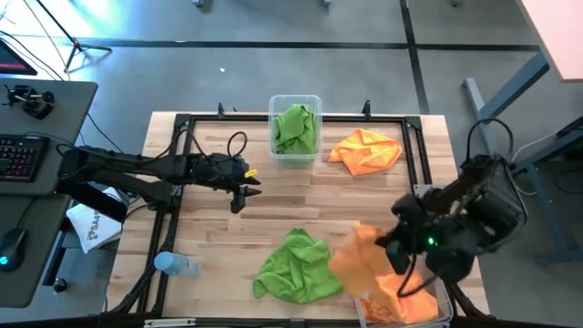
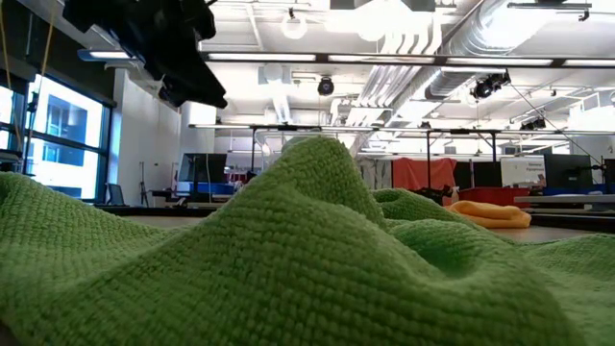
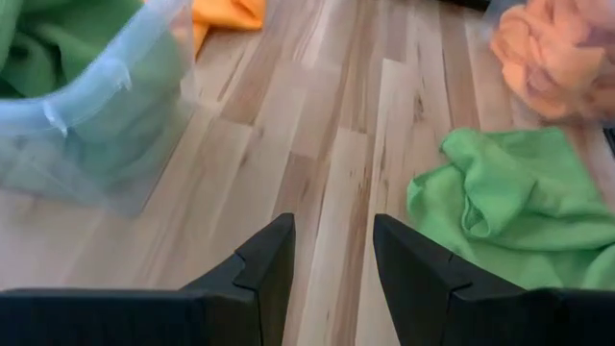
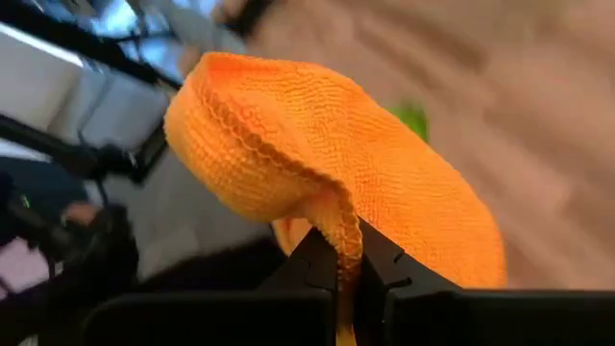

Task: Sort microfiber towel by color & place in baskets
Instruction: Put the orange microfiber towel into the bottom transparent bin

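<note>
Pinching an orange towel (image 4: 317, 183), the right tool (image 4: 348, 252) hangs over the near basket (image 1: 444, 308); left tool (image 3: 332, 259) hovers spread.

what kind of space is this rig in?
Likely an open robotics lab or workshop: exposed ceiling ducts and strip lights overhead, a keyboard on a desk beside the wooden table, and more benches beyond the green towel.
</note>
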{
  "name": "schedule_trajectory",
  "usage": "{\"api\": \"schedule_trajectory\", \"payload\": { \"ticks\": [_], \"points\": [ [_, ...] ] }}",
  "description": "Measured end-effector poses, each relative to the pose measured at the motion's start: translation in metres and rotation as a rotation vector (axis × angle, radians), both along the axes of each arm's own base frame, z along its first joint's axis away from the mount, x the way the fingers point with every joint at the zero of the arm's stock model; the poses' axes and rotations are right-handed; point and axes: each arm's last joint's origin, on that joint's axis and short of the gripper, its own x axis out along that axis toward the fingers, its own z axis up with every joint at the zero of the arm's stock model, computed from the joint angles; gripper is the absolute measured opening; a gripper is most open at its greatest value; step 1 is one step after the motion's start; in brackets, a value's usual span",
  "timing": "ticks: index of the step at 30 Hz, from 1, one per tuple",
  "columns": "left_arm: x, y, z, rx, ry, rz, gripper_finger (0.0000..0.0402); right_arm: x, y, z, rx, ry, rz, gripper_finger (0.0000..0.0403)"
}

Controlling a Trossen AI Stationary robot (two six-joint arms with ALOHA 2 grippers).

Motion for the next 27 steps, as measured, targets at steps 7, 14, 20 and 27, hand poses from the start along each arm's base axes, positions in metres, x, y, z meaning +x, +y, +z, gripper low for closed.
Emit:
{"api": "schedule_trajectory", "payload": {
  "ticks": [7,14,20,27],
  "points": [
    [0.001,0.0,0.001,0.001,-0.02,0.0,0.0133,-0.016,0.039,-0.041,0.263,0.366,-0.034,0.0],
    [0.002,0.0,0.003,0.001,-0.043,0.0,0.0133,-0.036,0.063,-0.097,0.264,0.686,-0.178,0.0],
    [0.003,0.0,0.004,-0.02,-0.053,0.015,0.0133,-0.034,0.075,-0.135,0.281,0.744,-0.209,0.0],
    [0.003,0.0,0.004,-0.028,-0.055,0.02,0.0133,-0.025,0.085,-0.189,0.306,0.677,-0.206,0.0]
  ]
}}
